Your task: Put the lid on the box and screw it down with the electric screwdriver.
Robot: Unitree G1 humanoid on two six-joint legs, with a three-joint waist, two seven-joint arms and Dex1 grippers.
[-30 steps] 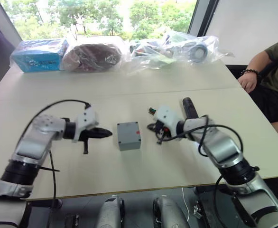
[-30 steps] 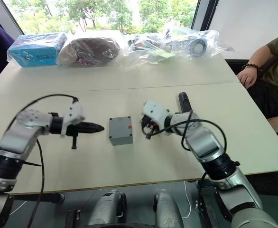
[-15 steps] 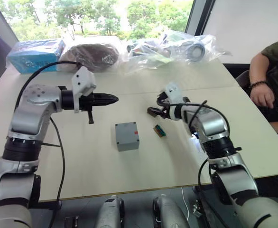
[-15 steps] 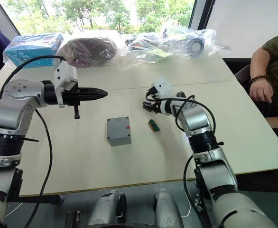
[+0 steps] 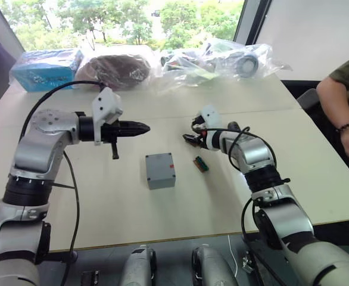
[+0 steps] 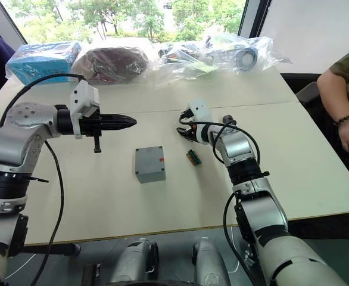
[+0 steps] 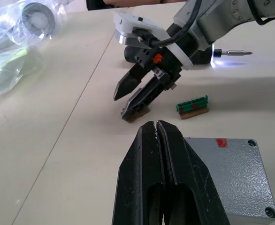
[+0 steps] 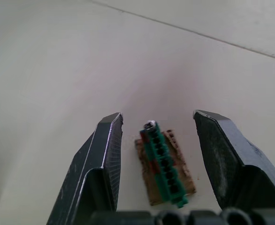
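Screwdriver [image 7: 233,53] lies just behind your right pincer [image 8: 157,119], which gapes wide astride a small green piece [image 8: 163,164]; lower a little and grip that piece squarely, while your closed, empty left pincer [image 7: 155,124] hovers beside the box [image 5: 160,170].

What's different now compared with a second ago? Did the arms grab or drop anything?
Both arms pulled away from the box, toward the far side of the table. The left gripper is shut on nothing. The right gripper is open, and its retreat uncovered a small green piece lying beside the box. Nothing was visibly picked up. The box stayed where it was.
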